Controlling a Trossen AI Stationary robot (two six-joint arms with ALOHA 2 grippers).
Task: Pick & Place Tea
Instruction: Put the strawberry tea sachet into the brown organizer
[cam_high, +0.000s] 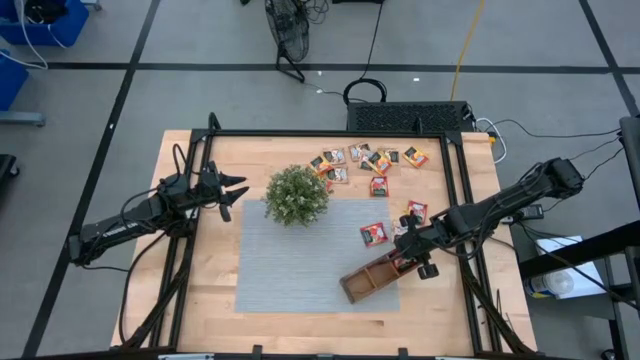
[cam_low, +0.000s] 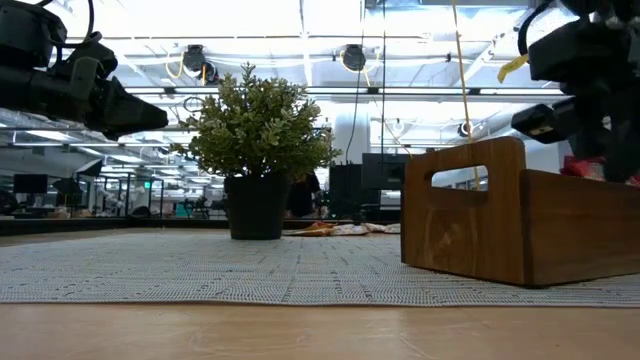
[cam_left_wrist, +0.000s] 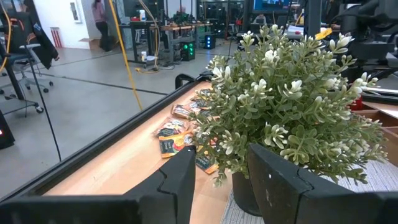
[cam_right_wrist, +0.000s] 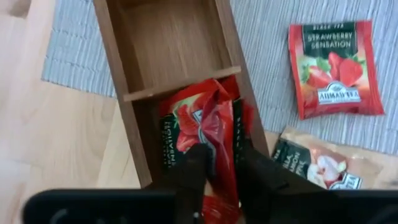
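Your right gripper, seen overhead only above the wooden tray's end at the mat's right edge, pinches a crumpled red tea sachet in the end compartment; your left gripper waits open beside the plant.

Light was bright and even overhead; ceiling lamps glared at 12 o'clock in the low view, silhouetting the plant.

Both arms were slim, jointed and matt black, with black cables looped loosely along them, and each ended in a gripper of two thick, tapering black fingers on a dark crossbar, the right one with small whitish marks.
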